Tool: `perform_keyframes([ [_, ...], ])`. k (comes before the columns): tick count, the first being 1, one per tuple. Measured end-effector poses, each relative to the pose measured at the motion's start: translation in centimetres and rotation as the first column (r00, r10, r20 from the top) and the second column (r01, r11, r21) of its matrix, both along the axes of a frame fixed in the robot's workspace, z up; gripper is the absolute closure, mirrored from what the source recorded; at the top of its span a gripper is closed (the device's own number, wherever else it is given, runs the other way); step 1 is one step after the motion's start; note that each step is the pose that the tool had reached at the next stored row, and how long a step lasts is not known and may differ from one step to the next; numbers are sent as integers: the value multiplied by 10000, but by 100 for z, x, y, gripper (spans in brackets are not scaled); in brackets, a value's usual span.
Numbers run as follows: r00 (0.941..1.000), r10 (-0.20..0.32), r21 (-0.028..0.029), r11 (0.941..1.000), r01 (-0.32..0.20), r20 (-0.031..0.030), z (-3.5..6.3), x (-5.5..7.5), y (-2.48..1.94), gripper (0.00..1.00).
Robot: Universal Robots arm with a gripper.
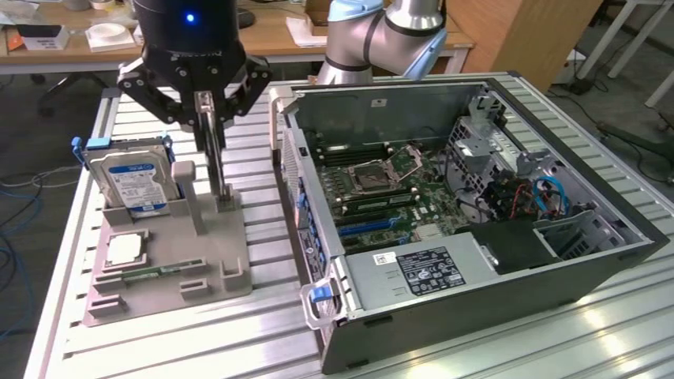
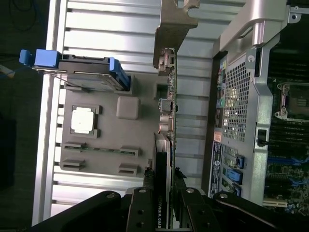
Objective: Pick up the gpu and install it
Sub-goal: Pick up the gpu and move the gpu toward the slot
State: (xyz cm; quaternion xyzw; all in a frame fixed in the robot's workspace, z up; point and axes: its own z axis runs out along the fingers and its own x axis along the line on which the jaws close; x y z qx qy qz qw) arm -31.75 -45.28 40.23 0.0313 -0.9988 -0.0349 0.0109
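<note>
Pinching | black metal claw (image 1: 207,101) clamps top end of thin dark gpu card (image 1: 215,154) | card upright, long axis vertical, straight below claw | foot seemingly in grey plastic holder (image 1: 216,272).

The slatted aluminium table (image 1: 189,339) carried two things. Toward the exterior view's left lay a flat grey parts tray (image 1: 216,237), set square to the slats. Toward the exterior view's right an open computer case (image 1: 548,284) lay on its side, open face upward. Its rear panel faced the tray, with a narrow strip of bare slats between them.
</note>
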Motion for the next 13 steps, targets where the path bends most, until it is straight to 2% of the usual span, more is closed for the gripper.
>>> perform_keyframes([
  [13, 10000, 0, 0, 10000, 0, 1, 126, 0, 0, 74],
])
